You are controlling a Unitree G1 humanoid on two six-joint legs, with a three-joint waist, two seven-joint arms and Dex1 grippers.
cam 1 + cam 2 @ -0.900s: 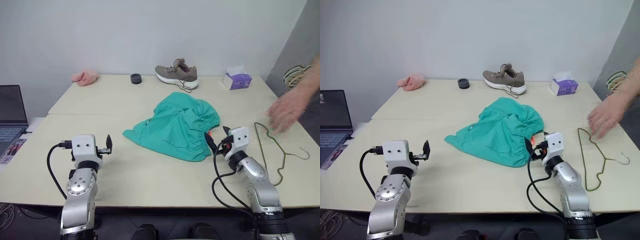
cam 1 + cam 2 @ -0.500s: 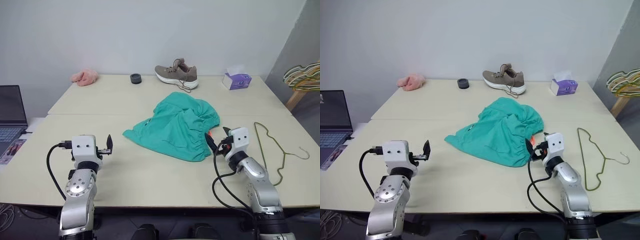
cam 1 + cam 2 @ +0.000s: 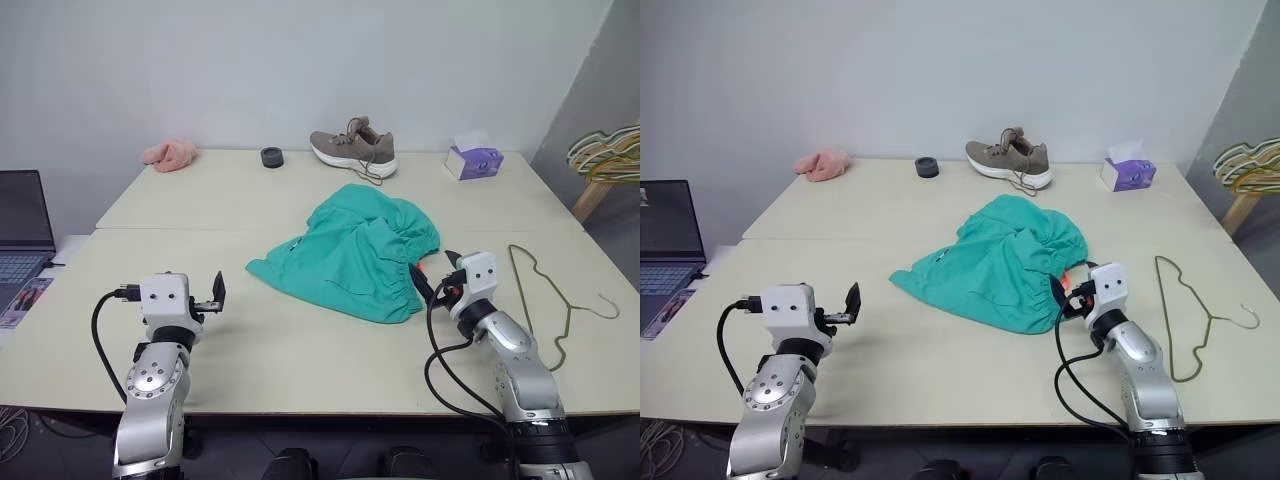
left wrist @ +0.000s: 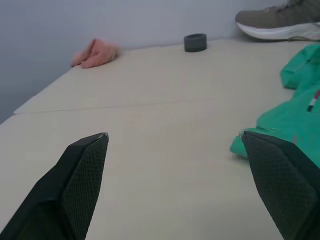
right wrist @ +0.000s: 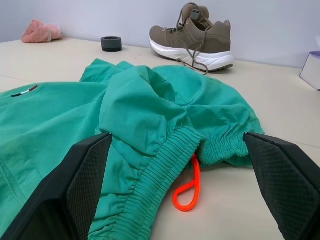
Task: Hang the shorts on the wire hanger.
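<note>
Teal shorts (image 3: 355, 252) crumpled mid-table, wire hanger (image 3: 548, 300) flat near the table's (image 3: 300, 340) right edge, right gripper (image 3: 1072, 292) fingers apart at the waistband, left gripper (image 3: 212, 292) fingers apart over bare surface left of the shorts.

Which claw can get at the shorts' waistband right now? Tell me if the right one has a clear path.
Probably yes: the right claw is open, right at the gathered waistband of the shorts, with nothing between them. The wire hanger lies off to its other side.
</note>
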